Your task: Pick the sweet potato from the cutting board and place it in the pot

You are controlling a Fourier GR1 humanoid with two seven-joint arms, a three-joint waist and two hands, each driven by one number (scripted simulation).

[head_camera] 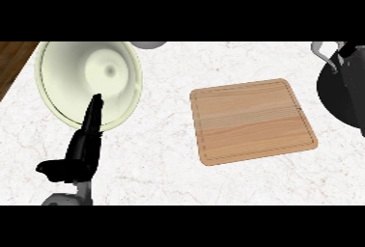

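Note:
The wooden cutting board (pixel 253 120) lies right of the middle with nothing on it. No sweet potato shows anywhere. The dark pot (pixel 335 99) is cut off by the right edge, and its pale handle (pixel 322 49) curves at the top right. A black shape (pixel 354 52) stands over the pot at the edge. It may be part of my right hand, but I cannot tell. My left hand (pixel 84 140) rests closed at the lower left, its straight fingers pointing away and their tips over the near rim of a cream bowl.
The large cream bowl (pixel 64 77) fills the upper left. A grey rounded object (pixel 148 44) peeks in at the top edge. Brown wood (pixel 13 60) borders the white marble counter (pixel 153 159) at the far left.

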